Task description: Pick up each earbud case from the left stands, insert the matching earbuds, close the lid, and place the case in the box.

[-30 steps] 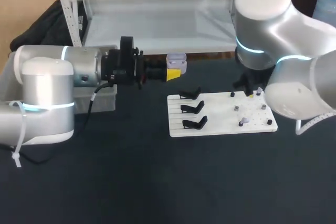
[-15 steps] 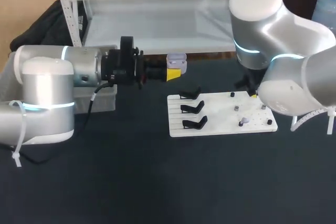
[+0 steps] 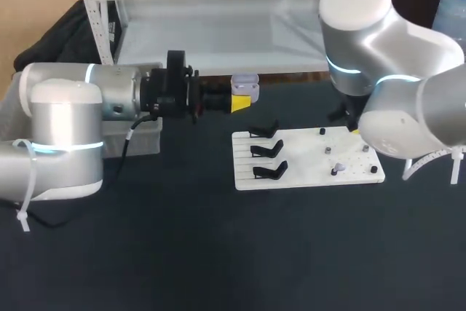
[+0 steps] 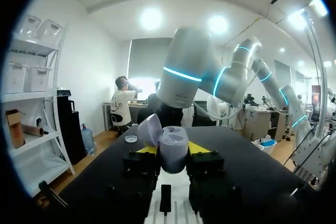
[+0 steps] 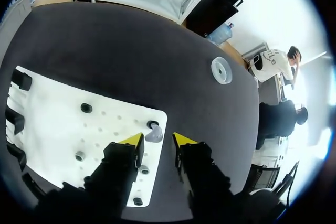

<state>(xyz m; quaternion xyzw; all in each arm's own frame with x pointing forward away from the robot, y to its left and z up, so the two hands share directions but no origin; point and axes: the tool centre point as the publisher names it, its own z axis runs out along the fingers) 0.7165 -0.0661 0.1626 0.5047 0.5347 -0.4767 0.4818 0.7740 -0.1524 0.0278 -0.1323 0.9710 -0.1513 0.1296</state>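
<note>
Over the table's far edge, seen from above: left gripper [image 3: 239, 101] reaching in level from the left, clamped on a pale case [image 3: 245, 87] with its lid up, held in the air, apart from the white board [image 3: 306, 178]. On that board's left side, three black stands [image 3: 267, 150] in a column, all bare; on its right side, a few small pegs [image 3: 328, 149]. Grey box [image 3: 149, 140] at the left, partly hidden behind the left arm. Right arm [image 3: 393, 107] bent down over the board's far right corner, hiding nearly all of its gripper (only a sliver of yellow showing there). Next, from the left wrist: case [image 4: 173, 150] pinched from both sides between the yellow tips, lid [image 4: 149, 129] swung open and tilted to one side, a strip of board [image 4: 178, 213] beneath. Last, from the right wrist: right gripper [image 5: 157, 141] poised over the board's [image 5: 52, 124] corner, fingers spread and touching nothing. Just ahead of the gap between them, a grey earbud [image 5: 154, 131] upright on its peg. Farther along the board, a black peg [image 5: 86, 108] and small metal ones [image 5: 80, 156]. Beyond the board, on the dark table, a white ring [image 5: 221, 70].
</note>
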